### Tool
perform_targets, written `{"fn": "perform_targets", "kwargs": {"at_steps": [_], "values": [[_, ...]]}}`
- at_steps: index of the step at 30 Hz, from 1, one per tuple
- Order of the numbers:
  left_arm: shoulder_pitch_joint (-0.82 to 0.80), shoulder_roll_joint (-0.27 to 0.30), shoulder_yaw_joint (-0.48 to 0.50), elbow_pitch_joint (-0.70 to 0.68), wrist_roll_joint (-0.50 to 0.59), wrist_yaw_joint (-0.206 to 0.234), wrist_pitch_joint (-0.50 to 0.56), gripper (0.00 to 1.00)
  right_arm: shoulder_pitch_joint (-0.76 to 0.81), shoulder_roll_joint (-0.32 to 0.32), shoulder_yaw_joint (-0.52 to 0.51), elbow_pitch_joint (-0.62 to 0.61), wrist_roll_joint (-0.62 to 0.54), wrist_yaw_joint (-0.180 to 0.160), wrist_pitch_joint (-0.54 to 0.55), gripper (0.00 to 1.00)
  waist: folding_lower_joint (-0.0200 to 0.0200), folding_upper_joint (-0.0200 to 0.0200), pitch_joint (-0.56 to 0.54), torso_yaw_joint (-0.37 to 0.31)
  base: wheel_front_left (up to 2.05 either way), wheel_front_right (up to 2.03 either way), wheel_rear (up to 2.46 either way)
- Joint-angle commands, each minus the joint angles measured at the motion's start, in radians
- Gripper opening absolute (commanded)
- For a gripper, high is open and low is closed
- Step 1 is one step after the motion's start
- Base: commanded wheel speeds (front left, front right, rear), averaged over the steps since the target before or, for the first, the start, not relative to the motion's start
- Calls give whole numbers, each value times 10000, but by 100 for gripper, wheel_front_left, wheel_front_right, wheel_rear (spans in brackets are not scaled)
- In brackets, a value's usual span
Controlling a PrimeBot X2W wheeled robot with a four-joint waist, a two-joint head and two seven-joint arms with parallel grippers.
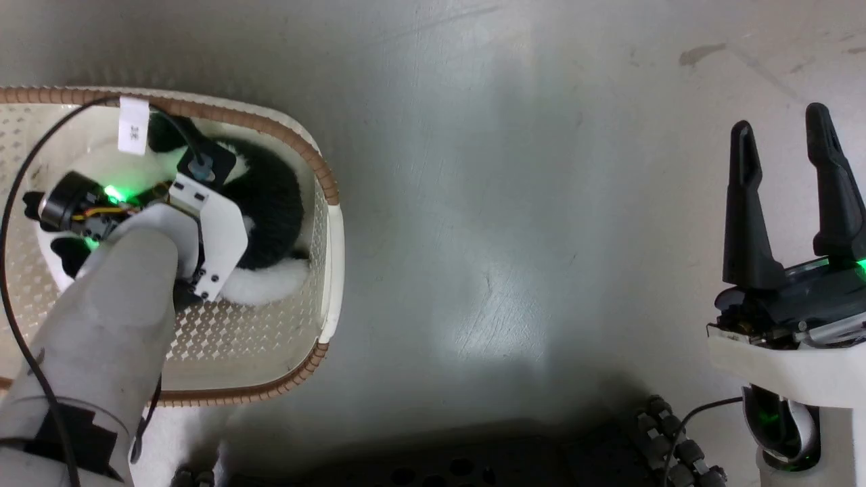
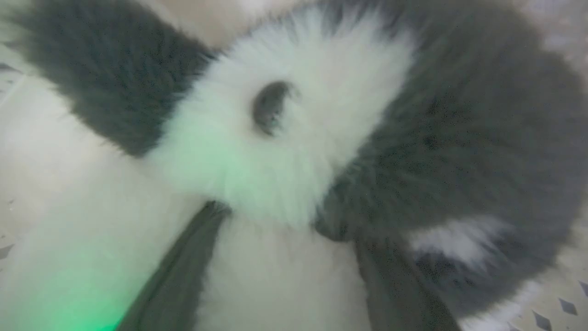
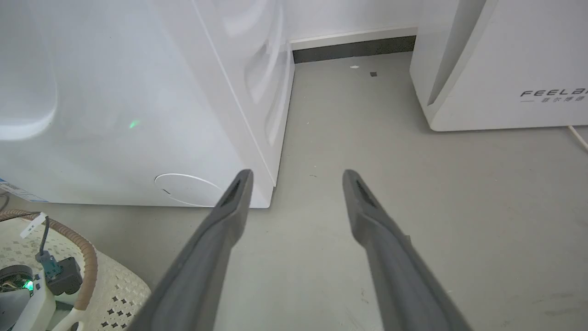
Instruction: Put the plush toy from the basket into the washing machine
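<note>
Left gripper [image 2: 273, 216] is spread wide, my fingers [image 2: 183, 266] sunk into the plush toy [image 2: 285, 151], white fur between them. It lies in the basket [image 1: 329, 230]. Right gripper [image 1: 779, 118] hangs parted over the floor [image 1: 507, 237], near the washing machine [image 3: 138, 115].

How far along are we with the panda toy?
Nothing delivered yet: the plush toy lies in the basket. In hand: the left gripper is down on it, fingers spread around white fur, not closed. The right gripper hangs open, empty. Left: grasp, lift, carry into the washing machine.
</note>
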Motion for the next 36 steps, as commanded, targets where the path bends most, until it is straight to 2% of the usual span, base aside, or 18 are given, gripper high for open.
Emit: {"fn": "perform_targets", "kwargs": {"at_steps": [1, 2, 5, 11, 17, 29, 33, 36], "values": [[182, 159, -228, 813, -30, 76, 258, 95, -250, -10, 15, -108, 76, 6, -122, 100, 7, -1, 194, -38, 0, 0, 0], [197, 116, -256, 813, -49, 28, 281, 0, -241, -10, -2, -97, 67, 6, -122, 100, 7, -1, 162, -28, 0, 0, 0], [277, 8, -350, 813, -82, -53, 264, 0, -231, -10, -65, -25, 26, 6, -122, 100, 7, -1, -35, 19, 0, 0, 0], [581, -347, -448, 813, -182, 73, -53, 0, -209, -10, -171, 130, -15, 6, -122, 100, 7, -1, -699, 180, 0, 0, 0], [953, -713, -453, 813, -381, 147, -858, 0, -74, -10, -133, 499, -89, 6, -122, 100, 7, -1, -1664, 369, 0, 0, 0], [2456, -1229, -434, 813, -895, -31, -2758, 0, 828, -10, 33, 1395, -258, 6, -122, 100, 7, -1, -4569, 948, 0, 0, 0], [2881, -1449, -502, 813, -928, 84, -3122, 0, 1165, -10, 76, 1583, -334, 6, -122, 100, 7, -1, -5303, 1140, 0, 0, 0], [3432, -1762, -515, 804, -1036, 293, -3448, 0, 1653, -10, 83, 1813, -411, 6, -122, 100, 7, -1, -6310, 1420, 0, 0, 0]]}}
